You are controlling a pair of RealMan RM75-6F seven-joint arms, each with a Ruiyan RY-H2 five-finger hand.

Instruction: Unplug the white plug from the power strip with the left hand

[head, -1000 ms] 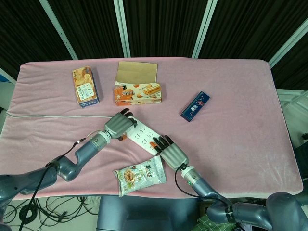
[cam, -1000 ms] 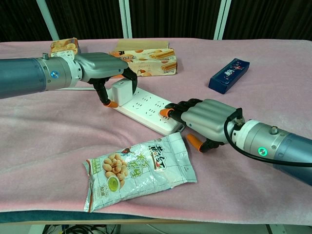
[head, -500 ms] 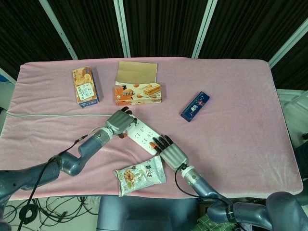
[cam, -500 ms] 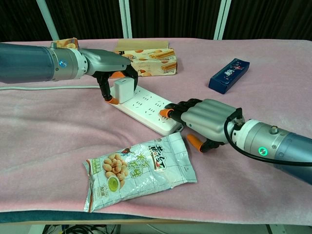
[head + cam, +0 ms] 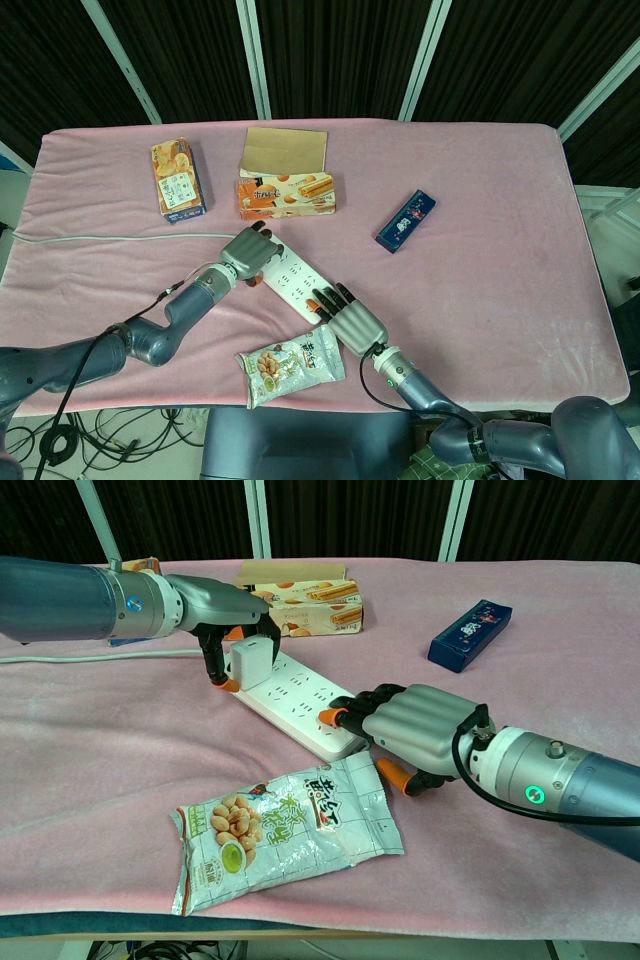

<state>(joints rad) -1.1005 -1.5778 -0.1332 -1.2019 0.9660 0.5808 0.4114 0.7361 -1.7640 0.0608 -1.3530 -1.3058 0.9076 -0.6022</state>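
Note:
A white power strip lies slantwise on the pink tablecloth. A white plug stands in its far end. My left hand reaches over that end and pinches the plug between thumb and fingers. The plug still looks seated in the strip. My right hand rests with curled fingers on the strip's near end, holding it down. In the head view the left hand hides the plug.
A snack bag lies just in front of the strip. Behind it stand an open biscuit box and an orange box. A dark blue box lies at the right. A grey cable runs left.
The left hand has barely moved. The right hand has slid slightly left along the strip's near end.

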